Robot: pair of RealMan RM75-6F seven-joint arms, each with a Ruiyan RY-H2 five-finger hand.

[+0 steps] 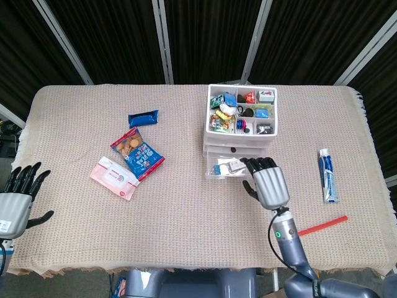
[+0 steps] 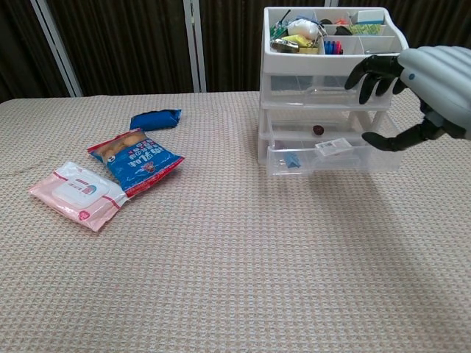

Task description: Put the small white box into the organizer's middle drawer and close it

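An organizer (image 1: 242, 110) stands at the table's (image 1: 186, 205) rear centre, one drawer (image 2: 331, 158) pulled out toward the front with a box (image 2: 333, 147) lying in it. The right hand (image 1: 268, 184) hovers just before the drawer; the left hand (image 1: 15, 198) hangs off the table's left edge. Left of the organizer lie a pouch (image 1: 143, 118), snack bag (image 1: 137, 152) and wipes (image 1: 113, 177); to its right, a tube (image 1: 327, 174) and, nearer the front, a stick (image 1: 321, 226).
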